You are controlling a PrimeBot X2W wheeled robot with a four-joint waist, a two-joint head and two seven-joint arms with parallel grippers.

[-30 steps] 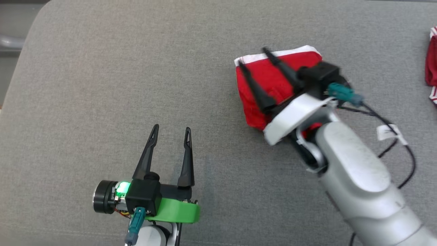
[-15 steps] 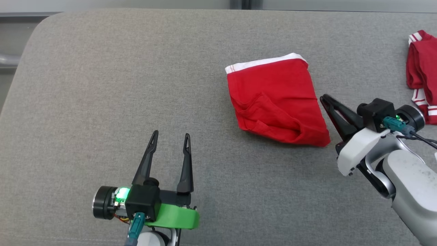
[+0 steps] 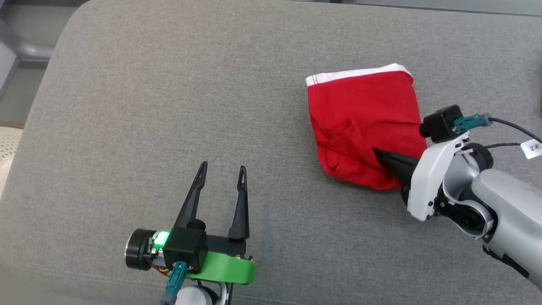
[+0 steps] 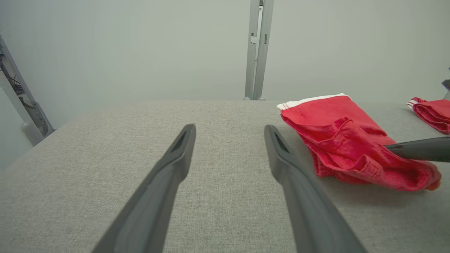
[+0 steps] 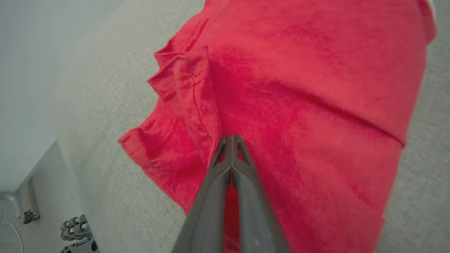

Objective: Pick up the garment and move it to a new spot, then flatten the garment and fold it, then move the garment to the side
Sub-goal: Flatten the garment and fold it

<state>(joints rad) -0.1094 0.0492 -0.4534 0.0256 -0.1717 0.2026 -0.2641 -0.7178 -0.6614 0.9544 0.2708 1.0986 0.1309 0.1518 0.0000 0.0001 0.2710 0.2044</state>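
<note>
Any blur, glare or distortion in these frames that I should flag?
Head view: even, soft light, sharp, no glare; faint shadow beside the left gripper. Left wrist view: wide-angle stretch, its fingers soft near the lens, garment sharp. Right wrist view: garment blurred towards the edges, right gripper tips crisper.

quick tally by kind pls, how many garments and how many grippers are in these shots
red garments: 2 (folded red garment with a white waistband, second red garment off to its right)
grippers: 2 (left gripper with fingers apart, right gripper with fingers together over the folded one)
total: 4
</note>
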